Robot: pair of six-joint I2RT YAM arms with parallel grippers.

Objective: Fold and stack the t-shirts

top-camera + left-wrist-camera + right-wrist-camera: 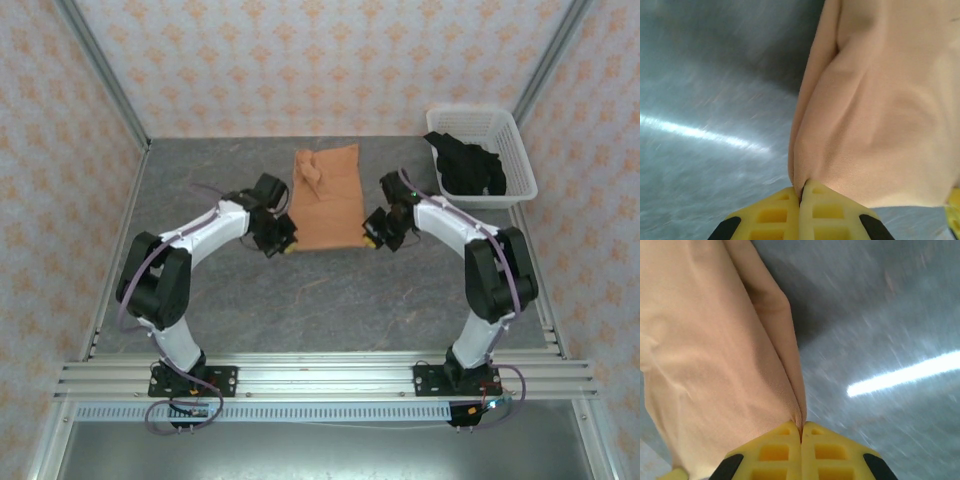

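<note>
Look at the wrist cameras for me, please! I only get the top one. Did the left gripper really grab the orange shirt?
Observer: Yes. In the left wrist view the left gripper is shut, its yellow fingers pinching the edge of the orange t-shirt.
Operator: And the other one?
Observer: The right gripper is shut on the shirt's edge too, its fingers pressed together on the cloth.
Operator: Is the shirt lying flat next to the fingers?
Observer: No. By the left pinch it bunches into soft creases and throws a dark shadow on the table beside it.
</note>
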